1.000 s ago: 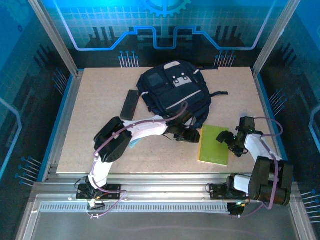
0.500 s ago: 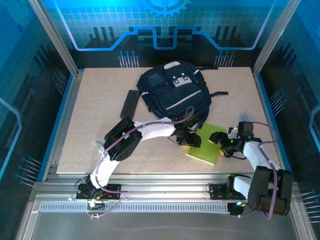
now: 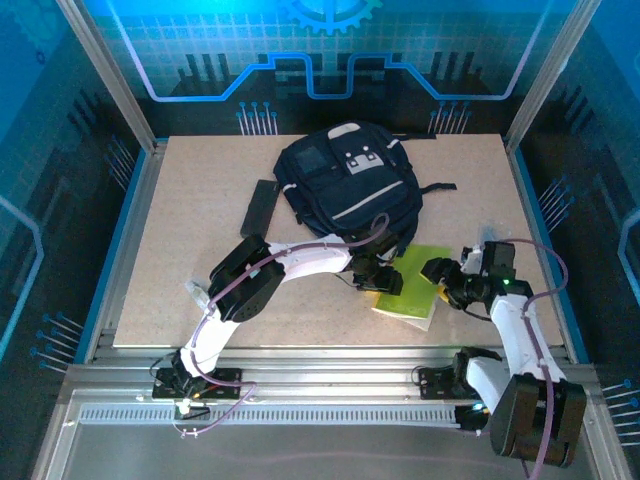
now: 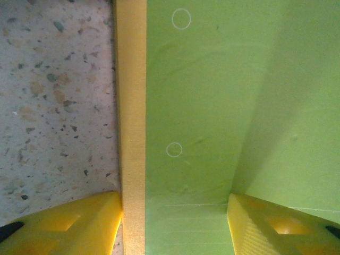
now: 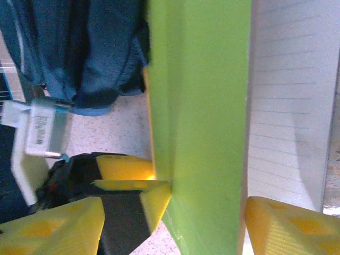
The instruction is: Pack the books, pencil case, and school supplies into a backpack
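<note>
The green book (image 3: 415, 280) has slid toward the backpack (image 3: 345, 180), now lying just beside it at 5 o'clock on the surface (image 3: 190, 230). Left fingers (image 4: 69, 226) rest spread on it; right fingers (image 5: 281, 226) straddle its lifted cover (image 5: 207, 106), whether clamped I cannot tell

We count one backpack (image 3: 345, 185), one black pencil case (image 3: 258, 207) and one lime-green book (image 3: 418, 275), on one table (image 3: 200, 200).

left arm (image 3: 300, 258) stretched forward-right, low | left gripper (image 3: 385, 280) jaws parted | right arm (image 3: 515, 320) bent leftward | right gripper (image 3: 440, 278) jaws parted
</note>
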Robot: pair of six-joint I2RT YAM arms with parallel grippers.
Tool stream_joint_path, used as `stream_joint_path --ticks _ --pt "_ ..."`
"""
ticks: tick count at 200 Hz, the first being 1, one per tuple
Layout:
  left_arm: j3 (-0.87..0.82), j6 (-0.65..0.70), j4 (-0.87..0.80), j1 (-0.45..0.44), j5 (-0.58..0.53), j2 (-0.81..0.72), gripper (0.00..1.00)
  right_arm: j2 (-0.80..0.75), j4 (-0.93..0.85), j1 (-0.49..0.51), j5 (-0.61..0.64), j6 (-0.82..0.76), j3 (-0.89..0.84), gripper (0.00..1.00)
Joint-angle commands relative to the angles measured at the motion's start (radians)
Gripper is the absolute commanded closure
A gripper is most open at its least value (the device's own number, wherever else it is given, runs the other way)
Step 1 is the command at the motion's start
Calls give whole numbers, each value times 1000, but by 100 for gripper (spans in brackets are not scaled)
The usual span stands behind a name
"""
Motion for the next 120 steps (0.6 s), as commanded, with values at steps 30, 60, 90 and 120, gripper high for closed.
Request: stream_joint_path --ticks 30,60,90,120 --pt "4 21 -8 -10 -20 24 43 35 21 41 -58 45 2 33" --pt "2 16 -4 -10 -19 23 42 53 49 90 -22 50 13 40" --pt "-4 4 3 -7 -13 14 42 73 37 101 13 41 30 62" --pt "-61 -50 77 21 36 -56 39 57 -37 100 75 -5 87 92"
